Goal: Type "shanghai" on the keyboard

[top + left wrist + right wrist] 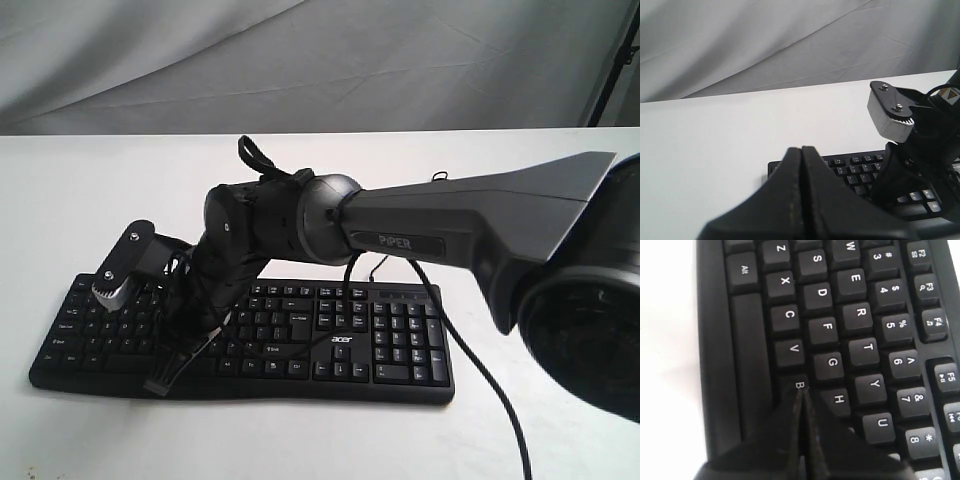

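Note:
The black keyboard lies on the white table with its number pad to the right. My right arm reaches across it from the right. The right gripper points down over the keyboard's left half and is shut. In the right wrist view the keyboard fills the frame, and the right gripper has its tip at the B key, just beside H. Contact with the key is unclear. My left gripper is shut and empty. It hovers short of a corner of the keyboard and does not show in the exterior view.
A thin black cable runs from the right arm toward the front right. The white table extends behind and to the left. A grey cloth hangs at the back. The right arm's wrist block stands close to my left gripper.

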### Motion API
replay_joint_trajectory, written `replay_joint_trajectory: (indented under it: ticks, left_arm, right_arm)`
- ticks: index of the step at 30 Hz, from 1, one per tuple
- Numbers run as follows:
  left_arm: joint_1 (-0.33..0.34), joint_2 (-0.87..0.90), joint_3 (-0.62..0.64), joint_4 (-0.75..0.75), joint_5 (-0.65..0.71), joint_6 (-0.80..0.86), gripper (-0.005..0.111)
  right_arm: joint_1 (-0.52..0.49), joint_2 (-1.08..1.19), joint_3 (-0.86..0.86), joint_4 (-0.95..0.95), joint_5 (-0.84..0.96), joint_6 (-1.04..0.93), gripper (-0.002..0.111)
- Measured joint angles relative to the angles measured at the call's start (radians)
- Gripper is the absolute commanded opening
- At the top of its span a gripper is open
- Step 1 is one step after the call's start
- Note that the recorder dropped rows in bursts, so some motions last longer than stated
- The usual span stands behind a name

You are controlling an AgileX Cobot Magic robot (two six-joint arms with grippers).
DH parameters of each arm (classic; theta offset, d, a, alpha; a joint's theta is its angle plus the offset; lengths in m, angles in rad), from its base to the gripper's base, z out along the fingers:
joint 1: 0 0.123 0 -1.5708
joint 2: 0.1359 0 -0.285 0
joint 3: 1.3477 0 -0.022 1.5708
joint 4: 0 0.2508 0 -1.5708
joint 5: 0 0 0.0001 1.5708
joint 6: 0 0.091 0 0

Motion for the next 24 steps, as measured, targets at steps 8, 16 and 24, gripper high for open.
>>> replay_joint_trajectory:
  ticks: [8, 16, 24]
  left_arm:
    - [0.000, 0.000, 0.000, 0.000, 0.000, 0.000, 0.000]
    - [0.000, 0.000, 0.000, 0.000, 0.000, 0.000, 0.000]
    - [0.000, 0.000, 0.000, 0.000, 0.000, 0.000, 0.000]
  right_arm:
    - [0.000, -0.016, 0.000, -0.021, 0.000, 0.000, 0.000]
    - [0.000, -0.020, -0.074, -0.030, 0.005, 0.000, 0.000]
    - [0.000, 0.086, -0.244, -0.046, 0.128, 0.022, 0.000]
